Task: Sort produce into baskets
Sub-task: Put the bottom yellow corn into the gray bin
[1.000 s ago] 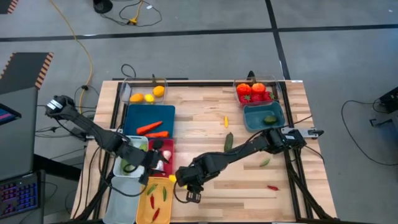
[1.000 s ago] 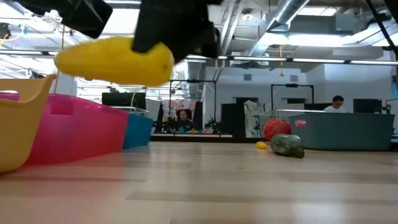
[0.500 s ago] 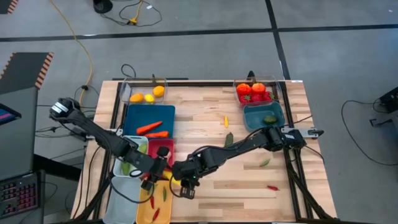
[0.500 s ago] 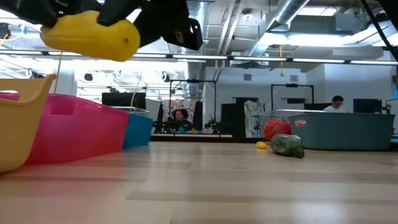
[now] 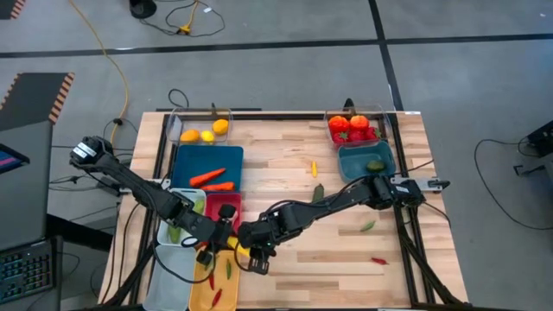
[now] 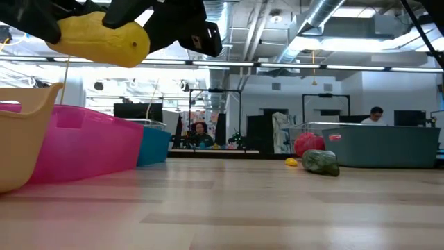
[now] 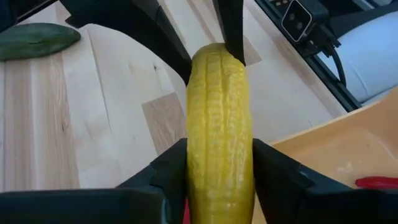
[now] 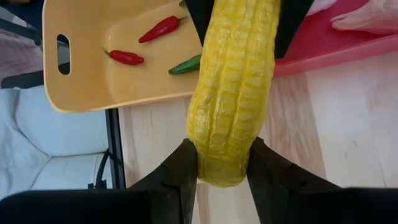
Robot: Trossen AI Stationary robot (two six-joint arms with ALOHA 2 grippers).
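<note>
A yellow ribbed cob (image 7: 219, 112) hangs in the air between my two grippers, above the table edge beside the yellow bin (image 5: 200, 289) and the red bin (image 5: 232, 204). My left gripper (image 5: 226, 244) is shut on one end and my right gripper (image 5: 251, 252) on the other. In the low view the cob (image 6: 97, 40) lies nearly level, high above the wood. The yellow bin (image 8: 93, 68) holds red and green chillies. My left gripper pinches one end of the cob (image 7: 217, 177) between its two fingers (image 7: 171, 171), the fingers lying along it. The cob is lifted clear of the table and nearly level. My right gripper pinches the opposite end (image 8: 221, 158) between its two fingers (image 8: 186, 165), coming from the table's right side and lying along the cob.
The white bin (image 5: 195, 198) with a cucumber and a pale bin (image 5: 173, 259) stand by the left arm. The dark blue bin (image 5: 207, 160) holds carrots. A cucumber (image 5: 317, 195), a green piece (image 5: 368, 225) and a red chilli (image 5: 378, 260) lie loose on the wood.
My right gripper has carried the cob toward the table's left edge, up to the yellow and red bins. My left gripper has come from over the red bin toward the near edge and taken hold of the cob's free end. In the last half second both stay nearly still.
</note>
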